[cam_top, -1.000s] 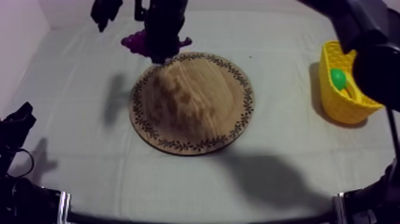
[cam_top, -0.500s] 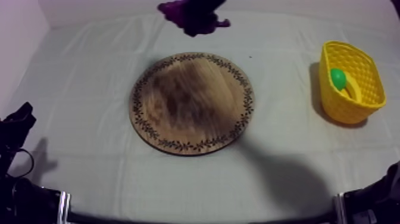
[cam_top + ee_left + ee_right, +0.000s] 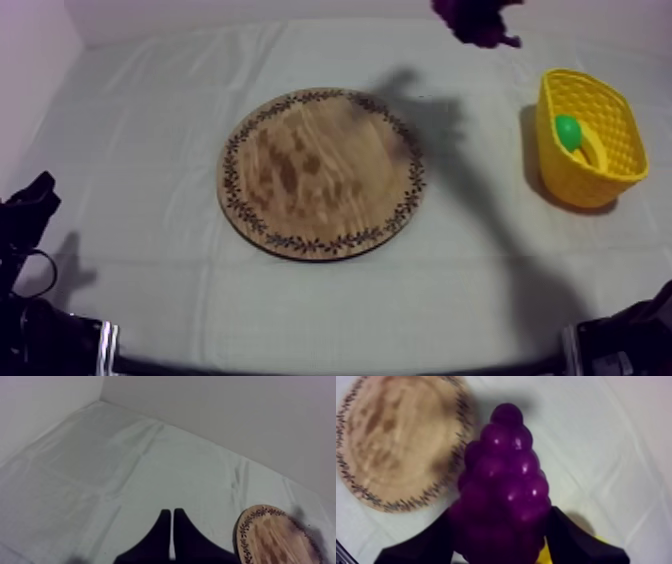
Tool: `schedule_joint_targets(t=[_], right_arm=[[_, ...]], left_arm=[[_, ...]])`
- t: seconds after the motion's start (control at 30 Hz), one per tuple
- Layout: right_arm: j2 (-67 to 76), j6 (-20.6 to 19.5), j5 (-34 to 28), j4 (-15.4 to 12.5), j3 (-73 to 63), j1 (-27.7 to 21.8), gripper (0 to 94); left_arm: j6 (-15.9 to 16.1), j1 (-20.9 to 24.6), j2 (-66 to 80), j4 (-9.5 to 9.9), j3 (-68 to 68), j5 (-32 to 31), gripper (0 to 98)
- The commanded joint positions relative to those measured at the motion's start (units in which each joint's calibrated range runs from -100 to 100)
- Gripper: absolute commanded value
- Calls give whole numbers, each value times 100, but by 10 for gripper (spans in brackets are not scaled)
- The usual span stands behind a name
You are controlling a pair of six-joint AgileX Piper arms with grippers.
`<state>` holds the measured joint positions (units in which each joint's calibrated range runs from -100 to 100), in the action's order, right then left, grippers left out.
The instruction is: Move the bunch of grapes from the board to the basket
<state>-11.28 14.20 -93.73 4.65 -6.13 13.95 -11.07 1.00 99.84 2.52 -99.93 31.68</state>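
We are in the carrying step: our right gripper (image 3: pixel 503 541) is closed around the grapes (image 3: pixel 478 20), in the air at the far side, between the board (image 3: pixel 320 172) and the basket (image 3: pixel 575 185). Our left gripper (image 3: pixel 172 520) is closed on nothing. Next, we think, it must go right above the basket, then open.

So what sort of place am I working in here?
Probably a staged test bench rather than a kitchen: a cloth-covered table against bare pale walls, set with props: a wooden board, a yellow basket and a toy bunch of grapes.
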Motion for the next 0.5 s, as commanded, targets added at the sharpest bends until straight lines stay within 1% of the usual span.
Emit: schedule_joint_targets(t=[0.0, 0.3, 0.47], right_arm=[[153, 15, 21, 20, 352, -439, 295], [647, 62, 142, 152, 1325, -1448, 297], [765, 123, 193, 227, 1749, -1897, 300]], left_arm=[[1, -2, -2, -1, 4, 0, 0], [1, -2, -2, -1, 4, 0, 0], [1, -2, -2, -1, 4, 0, 0]])
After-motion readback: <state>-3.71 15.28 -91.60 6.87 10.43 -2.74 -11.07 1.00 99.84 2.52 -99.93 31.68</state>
